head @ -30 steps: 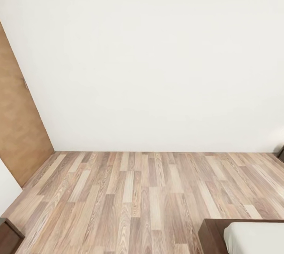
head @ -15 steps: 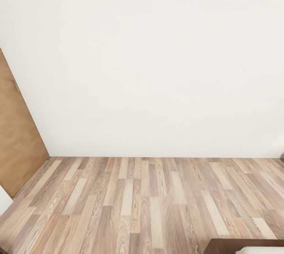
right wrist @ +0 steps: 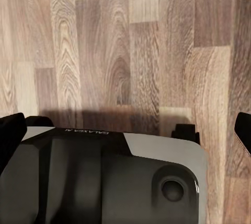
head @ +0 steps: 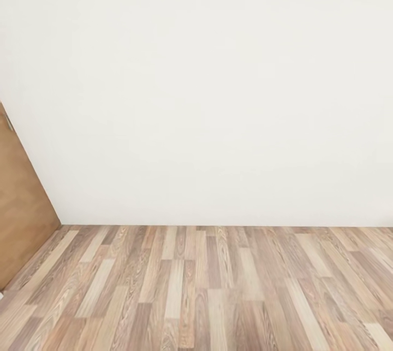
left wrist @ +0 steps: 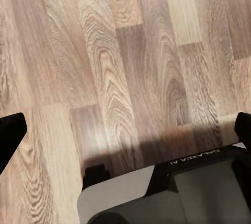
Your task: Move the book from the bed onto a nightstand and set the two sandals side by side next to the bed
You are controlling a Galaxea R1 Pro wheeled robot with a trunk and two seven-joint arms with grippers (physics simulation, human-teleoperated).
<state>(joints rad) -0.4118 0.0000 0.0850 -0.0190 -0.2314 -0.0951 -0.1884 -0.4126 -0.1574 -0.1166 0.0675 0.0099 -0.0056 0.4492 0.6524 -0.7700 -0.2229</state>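
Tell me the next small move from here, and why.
Probably keep driving the base straight ahead: the head view holds the white wall, plank floor and a brown door, and both wrist views look down at floor with nothing between open jaws.

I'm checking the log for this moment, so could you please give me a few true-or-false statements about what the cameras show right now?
1. The head view faces a plain white wall. True.
2. A blue sandal lies on the floor in the head view. False: the planks there are bare wood, with no sandal on them.
3. A brown door stands at the left edge of the head view. True.
4. The left gripper is clamped on a book. False: its dark fingertips sit far apart with only floor between them.
5. The right gripper hangs open over wood planks, above the robot's grey base. True.
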